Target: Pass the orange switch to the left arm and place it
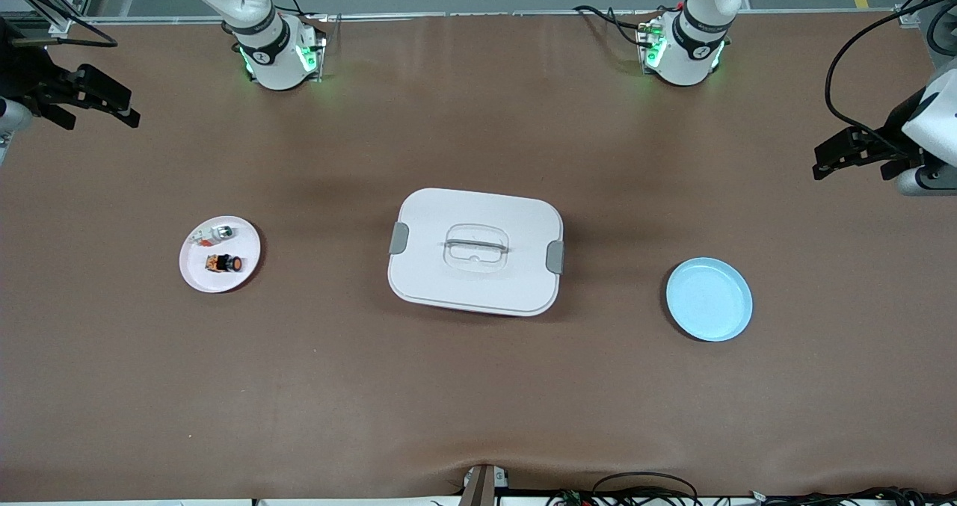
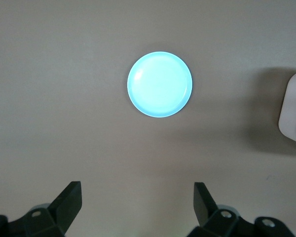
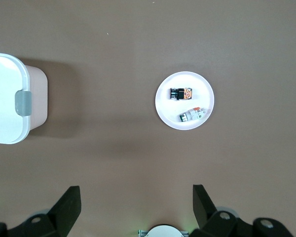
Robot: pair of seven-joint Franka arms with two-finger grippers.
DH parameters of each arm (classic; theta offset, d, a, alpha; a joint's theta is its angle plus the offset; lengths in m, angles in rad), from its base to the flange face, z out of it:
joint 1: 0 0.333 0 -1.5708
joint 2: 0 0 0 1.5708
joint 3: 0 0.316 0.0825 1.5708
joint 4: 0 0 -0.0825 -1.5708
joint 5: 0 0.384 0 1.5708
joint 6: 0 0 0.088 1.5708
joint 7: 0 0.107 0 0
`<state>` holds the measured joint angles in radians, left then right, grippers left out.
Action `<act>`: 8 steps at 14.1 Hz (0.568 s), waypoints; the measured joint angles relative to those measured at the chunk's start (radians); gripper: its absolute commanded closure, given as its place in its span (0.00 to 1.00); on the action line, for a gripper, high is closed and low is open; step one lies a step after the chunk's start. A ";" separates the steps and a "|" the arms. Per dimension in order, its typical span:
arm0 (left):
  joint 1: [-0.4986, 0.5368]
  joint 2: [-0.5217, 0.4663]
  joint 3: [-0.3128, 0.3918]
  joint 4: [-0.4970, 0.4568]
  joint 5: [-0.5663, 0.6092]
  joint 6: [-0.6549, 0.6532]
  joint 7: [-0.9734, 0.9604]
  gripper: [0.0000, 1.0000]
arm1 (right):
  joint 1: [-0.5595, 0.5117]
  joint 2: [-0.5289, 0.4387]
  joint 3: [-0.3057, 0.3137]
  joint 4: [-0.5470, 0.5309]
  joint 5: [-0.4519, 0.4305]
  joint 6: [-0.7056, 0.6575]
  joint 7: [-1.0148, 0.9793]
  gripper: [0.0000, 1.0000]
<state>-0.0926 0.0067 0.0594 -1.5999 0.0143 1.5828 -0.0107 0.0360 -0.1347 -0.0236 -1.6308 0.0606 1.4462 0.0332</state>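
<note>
Blue plate [image 1: 709,299]: bare. Orange switch [image 1: 223,264]: black body, round orange face, on pink plate [image 1: 196,276]. Left pincer [image 1: 848,153], right pincer [image 1: 93,96]: wide, empty.

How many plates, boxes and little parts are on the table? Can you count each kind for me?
Plates: 2, a pink plate and a blue plate
Boxes: 1, the white box between the plates
Little parts: 2, the orange switch and a silver-and-white part, both on the pink plate
Total: 5
</note>
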 measured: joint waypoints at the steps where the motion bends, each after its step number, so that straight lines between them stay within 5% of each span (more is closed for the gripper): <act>1: 0.000 0.001 0.000 0.000 0.000 0.000 0.000 0.00 | 0.000 0.000 0.000 -0.001 0.000 0.000 0.000 0.00; 8: 0.000 0.003 0.001 0.000 0.000 0.000 0.000 0.00 | 0.000 0.000 -0.001 -0.001 -0.003 0.000 -0.038 0.00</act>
<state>-0.0924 0.0095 0.0600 -1.5999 0.0143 1.5828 -0.0110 0.0360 -0.1347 -0.0243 -1.6320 0.0571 1.4464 -0.0052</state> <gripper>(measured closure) 0.000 0.000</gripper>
